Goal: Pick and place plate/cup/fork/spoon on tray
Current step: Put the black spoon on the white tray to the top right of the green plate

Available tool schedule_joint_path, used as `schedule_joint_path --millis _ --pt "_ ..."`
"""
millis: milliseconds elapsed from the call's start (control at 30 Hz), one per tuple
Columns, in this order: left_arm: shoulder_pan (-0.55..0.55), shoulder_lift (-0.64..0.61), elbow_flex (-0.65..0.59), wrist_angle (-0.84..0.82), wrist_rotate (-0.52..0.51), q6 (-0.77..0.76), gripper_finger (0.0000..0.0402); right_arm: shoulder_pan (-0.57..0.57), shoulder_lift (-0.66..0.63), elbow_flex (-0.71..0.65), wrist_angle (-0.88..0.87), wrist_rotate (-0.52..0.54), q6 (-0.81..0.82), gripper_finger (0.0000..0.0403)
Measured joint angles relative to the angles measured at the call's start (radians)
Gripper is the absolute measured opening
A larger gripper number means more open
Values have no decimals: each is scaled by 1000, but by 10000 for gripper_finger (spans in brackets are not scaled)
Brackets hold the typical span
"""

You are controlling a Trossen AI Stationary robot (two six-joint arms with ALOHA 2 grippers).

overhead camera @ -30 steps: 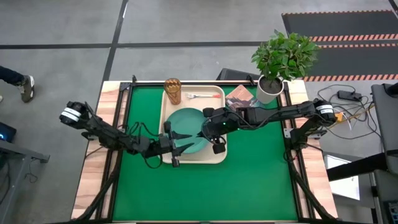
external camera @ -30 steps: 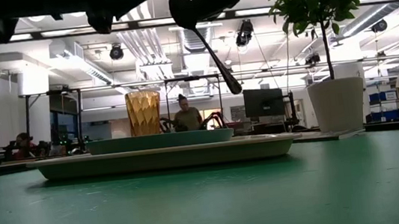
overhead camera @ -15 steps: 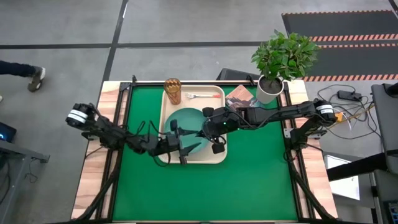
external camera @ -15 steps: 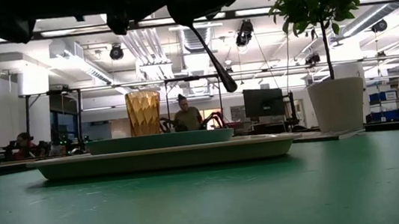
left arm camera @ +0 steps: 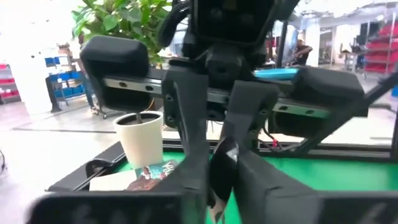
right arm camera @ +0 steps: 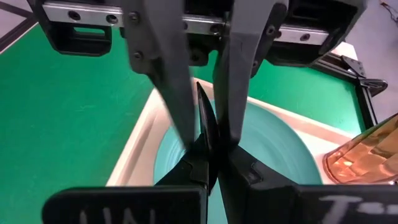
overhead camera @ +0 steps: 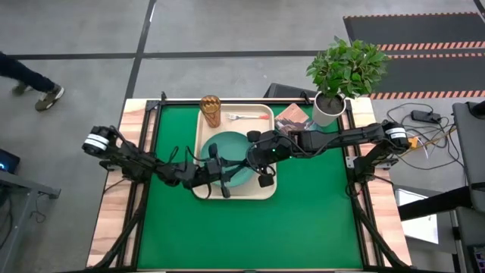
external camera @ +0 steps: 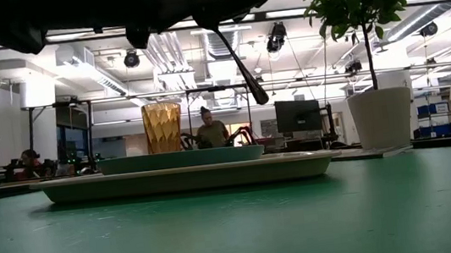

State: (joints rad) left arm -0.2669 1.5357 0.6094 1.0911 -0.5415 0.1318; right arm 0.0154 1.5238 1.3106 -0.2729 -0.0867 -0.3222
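The cream tray (overhead camera: 261, 191) lies at the table's far middle. The teal plate (overhead camera: 216, 145) lies on it, and the amber cup (overhead camera: 210, 111) and the pale fork (overhead camera: 244, 117) sit at its far end. My right gripper (overhead camera: 250, 158) is shut on the dark spoon (external camera: 238, 61) above the plate. My left gripper (overhead camera: 227, 171) is nearly shut at the same spot. Its fingers (right arm camera: 169, 87) stand close on either side of the spoon's upper end; I cannot tell whether they touch it. My right gripper pinches the spoon (right arm camera: 207, 127) between its two fingers near its upper end, coming from the table's right. The spoon hangs slanting below the fingers. Its free lower end (external camera: 261, 99) is clear above the plate. My left gripper hides the upper end in the low view.
A white pot with a green plant (overhead camera: 327, 110) stands at the far right corner, with a printed packet (overhead camera: 292, 117) beside the tray. Bare green mat (overhead camera: 303, 220) lies at the near side. People sit in the room behind.
My left gripper has gone toward the table's right edge, over the tray, up to the spoon held by my right gripper. It now covers the spoon's upper end in the low view. My right gripper and the spoon have kept about still.
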Motion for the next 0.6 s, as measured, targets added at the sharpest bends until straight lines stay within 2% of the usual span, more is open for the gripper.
schedule_joint_path --millis 67,167,267,433,600 --pt "2 5 5 1 -11 -14 14 0 0 0 -4 0 12 9" --pt "1 5 10 -2 -25 -31 5 0 0 0 -6 0 21 21" --pt "-4 5 11 1 -48 -50 2 1 0 0 2 12 31 51" --pt "-13 5 11 2 -114 -51 1 -2 -3 0 20 94 61 111" --pt "-36 5 12 7 -277 -51 1 -3 -39 3 13 189 77 154"
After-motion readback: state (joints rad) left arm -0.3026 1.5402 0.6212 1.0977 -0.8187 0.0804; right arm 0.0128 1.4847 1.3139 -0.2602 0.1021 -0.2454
